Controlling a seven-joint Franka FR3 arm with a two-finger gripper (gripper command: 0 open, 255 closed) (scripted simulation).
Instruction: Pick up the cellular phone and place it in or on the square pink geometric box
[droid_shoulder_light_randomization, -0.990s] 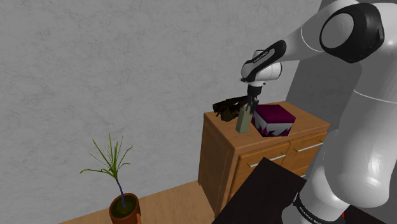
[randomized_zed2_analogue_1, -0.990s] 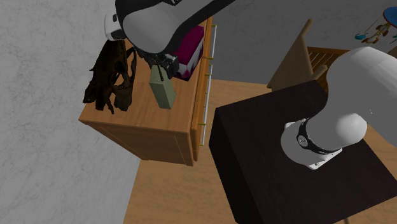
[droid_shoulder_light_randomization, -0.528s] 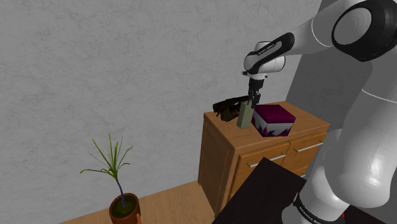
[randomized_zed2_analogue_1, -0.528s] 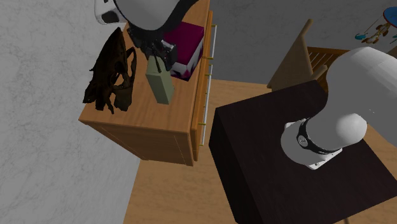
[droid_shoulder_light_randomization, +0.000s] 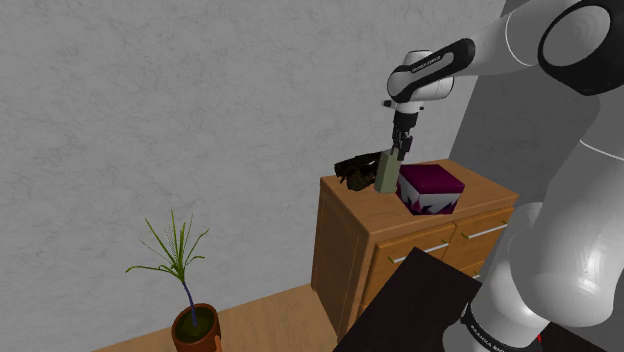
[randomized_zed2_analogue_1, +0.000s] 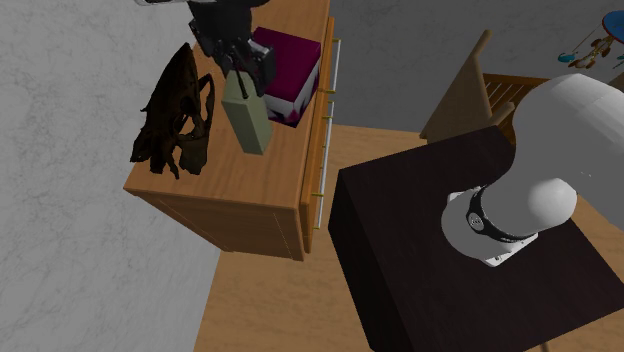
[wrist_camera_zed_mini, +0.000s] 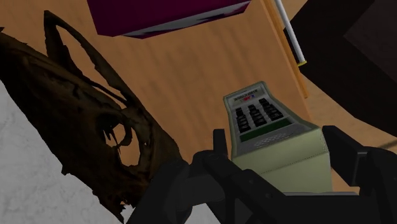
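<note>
Claw (droid_shoulder_light_randomization: 397, 153) clamped tight on top end of phone (randomized_zed2_analogue_1: 249, 122), 2 fingers on its sides. Phone hangs upright just above wooden worktop (randomized_zed2_analogue_1: 290, 170), between dark skull (randomized_zed2_analogue_1: 178, 115) and magenta-white box (droid_shoulder_light_randomization: 432, 182), near box.

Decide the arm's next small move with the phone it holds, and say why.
Probably carry the phone sideways, toward the shoulder view's right, until it hangs over the magenta box. The gripper clasps its top end, it appears clear of the dresser top, and it hangs beside the box, not above it.
</note>
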